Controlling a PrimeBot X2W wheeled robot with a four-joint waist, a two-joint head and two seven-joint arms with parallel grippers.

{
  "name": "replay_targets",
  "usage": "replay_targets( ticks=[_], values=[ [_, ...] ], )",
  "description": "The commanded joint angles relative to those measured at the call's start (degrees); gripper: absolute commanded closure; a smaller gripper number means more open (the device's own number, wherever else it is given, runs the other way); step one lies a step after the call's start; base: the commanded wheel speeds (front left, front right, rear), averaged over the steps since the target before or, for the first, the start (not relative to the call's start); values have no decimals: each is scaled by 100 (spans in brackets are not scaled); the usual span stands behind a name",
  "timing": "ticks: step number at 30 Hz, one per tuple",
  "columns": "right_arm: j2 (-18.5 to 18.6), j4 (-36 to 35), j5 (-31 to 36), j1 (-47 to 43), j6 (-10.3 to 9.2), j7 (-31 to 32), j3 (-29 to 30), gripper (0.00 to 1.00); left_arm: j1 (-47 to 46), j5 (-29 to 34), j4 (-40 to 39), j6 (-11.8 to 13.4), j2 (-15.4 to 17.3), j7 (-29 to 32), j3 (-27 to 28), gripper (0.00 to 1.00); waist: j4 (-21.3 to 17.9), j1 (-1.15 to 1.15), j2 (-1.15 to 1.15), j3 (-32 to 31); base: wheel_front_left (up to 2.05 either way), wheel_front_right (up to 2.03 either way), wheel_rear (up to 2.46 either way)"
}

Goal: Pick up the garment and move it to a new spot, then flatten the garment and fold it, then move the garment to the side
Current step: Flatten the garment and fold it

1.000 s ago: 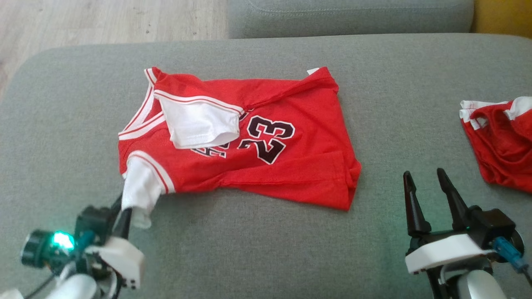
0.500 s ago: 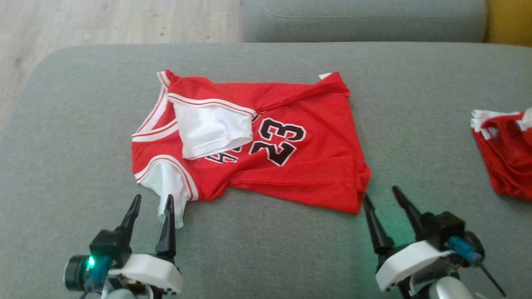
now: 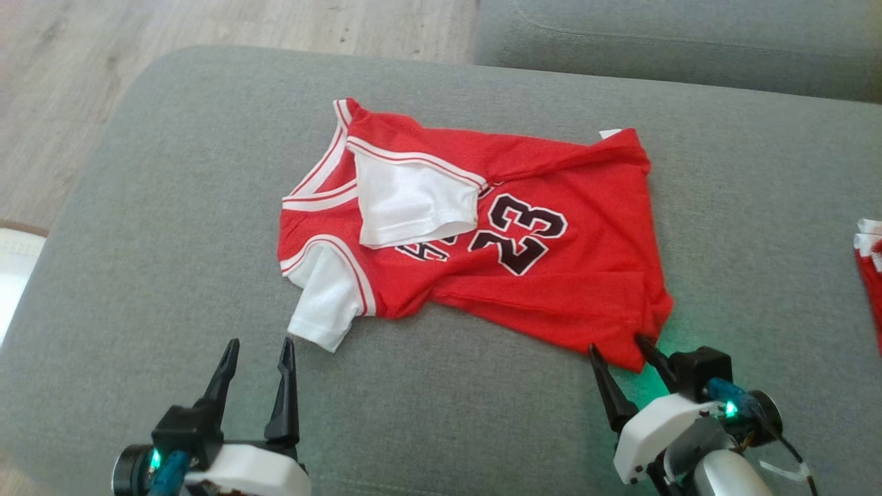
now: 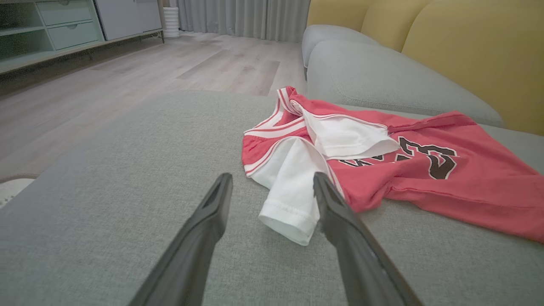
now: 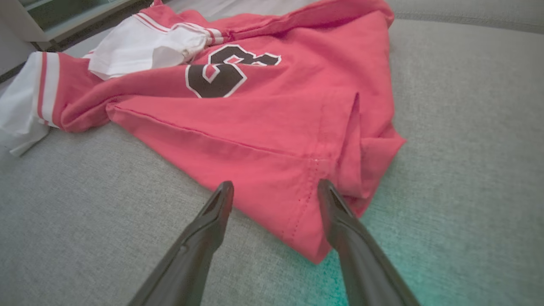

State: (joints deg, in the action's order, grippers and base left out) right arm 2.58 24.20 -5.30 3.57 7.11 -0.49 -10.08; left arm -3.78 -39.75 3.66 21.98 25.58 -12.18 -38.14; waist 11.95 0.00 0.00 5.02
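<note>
The red garment [image 3: 524, 275] with the number 23 lies in the middle of the grey sofa cushion [image 3: 138, 275], not flat: one white sleeve [image 3: 413, 203] is turned over onto the chest, the other white sleeve [image 3: 324, 303] points toward the robot, and a long crease runs along the near edge. Both hands are open and hold nothing. The left hand [image 3: 260, 342] stands a little apart from the near sleeve. The right hand [image 3: 617, 343] has its fingers on both sides of the bunched hem corner [image 3: 637, 348], very close to the cloth. The main risk, I think, is at this corner. The cloth is doubled and pleated there, so closing may catch only the upper layer, and then the lower layer drags and the crease becomes worse. The fingers are also low, so they may pinch the cover of the cushion together with the shirt. On the left side, a grip on the thin sleeve end alone may stretch the sleeve while the body does not follow. If the two hands pull unevenly, the shirt may turn, and the sleeve on the chest may be trapped inside the fold. A second red garment [image 3: 869, 269] lies at the right edge of the cushion, so moving the shirt too far that way may mix them.
</note>
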Motion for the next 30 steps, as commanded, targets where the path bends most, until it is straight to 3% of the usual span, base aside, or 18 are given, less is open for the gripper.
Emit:
replay_targets(
  ticks=[1, 12, 23, 30],
  values=[
    [30, 2, 36, 261, 37, -43, -83, 0, -127, 37, -170, 35, 137, -56, 242, 0, 79, 0, 0, 11, 0, 0, 0],
    [30, 342, 15, 265, 37, -249, 249, 0, -75, 29, -239, 86, 168, -47, 229, 0, 146, 0, 0, -26, 0, 0, 0],
    [30, 403, -286, 637, 37, -272, -231, 0, -110, 11, -262, 90, 207, -46, 243, 0, 84, 0, 0, 62, 0, 0, 0],
    [30, 638, -332, 1046, 37, -285, -238, 0, -160, 10, -247, 87, 202, -54, 242, 0, 153, 0, 0, 104, 0, 0, 0]
  ],
)
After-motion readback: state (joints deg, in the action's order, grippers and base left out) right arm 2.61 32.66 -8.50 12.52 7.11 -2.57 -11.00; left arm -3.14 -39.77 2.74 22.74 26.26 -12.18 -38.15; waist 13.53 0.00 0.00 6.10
